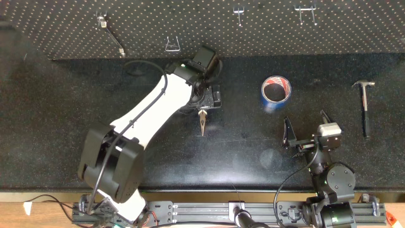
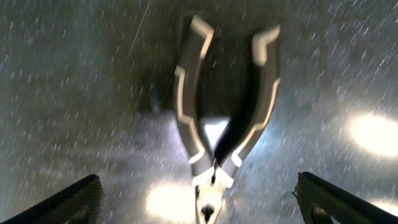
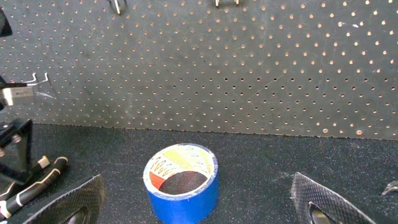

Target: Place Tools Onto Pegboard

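Black speckled worktop [image 1: 63,126] meets black perforated pegboard [image 1: 266,31]. The left gripper [image 1: 205,95], spread wide, hangs over one pair of grey-striped black pliers [image 2: 211,163] lying flat on the worktop; its wrist view shows handles the top view hides. One blue tape roll [image 1: 276,92], the right gripper [image 1: 307,130] wide and empty, one steel hammer [image 1: 364,107]

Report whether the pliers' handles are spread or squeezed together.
Spread. In the left wrist view the pliers lie flat, their two handles parted with bare table between them.
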Motion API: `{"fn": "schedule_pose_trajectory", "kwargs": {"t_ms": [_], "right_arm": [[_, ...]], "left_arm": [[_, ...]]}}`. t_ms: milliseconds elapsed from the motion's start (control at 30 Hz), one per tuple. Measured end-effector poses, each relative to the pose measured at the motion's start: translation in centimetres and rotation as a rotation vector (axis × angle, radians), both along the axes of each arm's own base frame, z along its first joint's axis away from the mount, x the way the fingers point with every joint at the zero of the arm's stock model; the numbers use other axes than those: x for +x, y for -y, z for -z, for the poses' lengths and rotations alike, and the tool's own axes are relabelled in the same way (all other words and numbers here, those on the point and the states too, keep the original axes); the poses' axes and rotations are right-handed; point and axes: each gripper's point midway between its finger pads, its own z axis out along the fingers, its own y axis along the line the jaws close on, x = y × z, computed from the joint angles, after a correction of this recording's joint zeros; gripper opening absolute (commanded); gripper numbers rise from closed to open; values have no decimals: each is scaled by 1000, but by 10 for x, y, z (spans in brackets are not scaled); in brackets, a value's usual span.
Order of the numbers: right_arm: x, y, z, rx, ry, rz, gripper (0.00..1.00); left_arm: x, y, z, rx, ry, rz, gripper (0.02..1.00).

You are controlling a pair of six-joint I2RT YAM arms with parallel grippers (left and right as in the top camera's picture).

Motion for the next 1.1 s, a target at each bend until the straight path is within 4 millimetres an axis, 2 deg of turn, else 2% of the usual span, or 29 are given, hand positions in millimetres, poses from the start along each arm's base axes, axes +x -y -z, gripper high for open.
{"fn": "schedule_pose_trajectory", "kwargs": {"t_ms": [167, 267, 433, 633, 767, 1100], "right_arm": [[0, 0, 0, 0, 0, 0, 976], [0, 0, 0, 0, 0, 0, 976], [0, 0, 0, 0, 0, 0, 976], [0, 0, 0, 0, 0, 0, 976], [0, 0, 0, 0, 0, 0, 976], [0, 0, 0, 0, 0, 0, 976]], "left_arm": [[18, 7, 15, 4, 32, 14, 996], [29, 13, 14, 1, 52, 67, 996], [30, 12, 21, 15, 38, 113, 996], [33, 4, 21, 16, 37, 95, 996], [34, 5, 28, 17, 25, 96, 996], [39, 6, 28, 8, 41, 92, 996]]}}
